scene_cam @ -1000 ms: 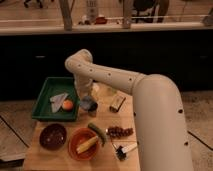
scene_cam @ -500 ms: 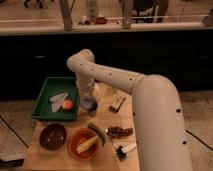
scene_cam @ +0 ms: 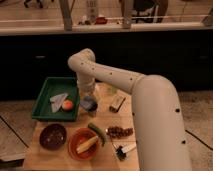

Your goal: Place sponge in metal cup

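The metal cup stands on the wooden table just right of the green tray. It is a short grey tumbler with a bluish look at its mouth. My gripper hangs from the white arm straight down over the cup, right at its rim. A pale-blue patch at the cup's mouth may be the sponge. The wrist hides most of it, and I cannot tell whether it is held or resting in the cup.
The green tray on the left holds a white cloth and an orange fruit. A brown-and-tan block and a pale green cup sit right of the metal cup. In front are a dark bowl, an orange bowl and grapes.
The arm's wrist has shifted only slightly and stays over the metal cup. Nothing else on the table has moved.
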`<action>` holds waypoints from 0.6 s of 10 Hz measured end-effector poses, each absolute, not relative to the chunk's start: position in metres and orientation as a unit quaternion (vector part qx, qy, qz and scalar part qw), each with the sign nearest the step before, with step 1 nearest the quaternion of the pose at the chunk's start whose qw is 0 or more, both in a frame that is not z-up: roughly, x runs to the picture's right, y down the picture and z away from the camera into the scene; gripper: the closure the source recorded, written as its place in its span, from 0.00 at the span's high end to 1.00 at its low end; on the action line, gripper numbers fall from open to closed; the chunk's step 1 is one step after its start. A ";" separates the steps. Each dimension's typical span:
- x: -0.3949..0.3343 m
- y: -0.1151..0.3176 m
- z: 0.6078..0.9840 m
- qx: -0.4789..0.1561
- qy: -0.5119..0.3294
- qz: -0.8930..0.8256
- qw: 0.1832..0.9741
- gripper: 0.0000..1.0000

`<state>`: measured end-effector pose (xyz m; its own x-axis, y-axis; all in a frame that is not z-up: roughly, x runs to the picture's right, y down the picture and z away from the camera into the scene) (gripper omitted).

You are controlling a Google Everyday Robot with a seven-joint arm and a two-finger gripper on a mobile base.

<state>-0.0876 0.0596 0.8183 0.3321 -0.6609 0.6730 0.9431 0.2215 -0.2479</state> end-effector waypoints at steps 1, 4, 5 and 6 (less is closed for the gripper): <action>-0.087 0.060 0.818 -0.322 -0.219 -0.534 0.750 0.79; -0.085 0.059 0.817 -0.323 -0.219 -0.533 0.751 0.80; -0.084 0.059 0.817 -0.323 -0.220 -0.533 0.750 0.80; -0.084 0.058 0.817 -0.324 -0.220 -0.533 0.750 0.80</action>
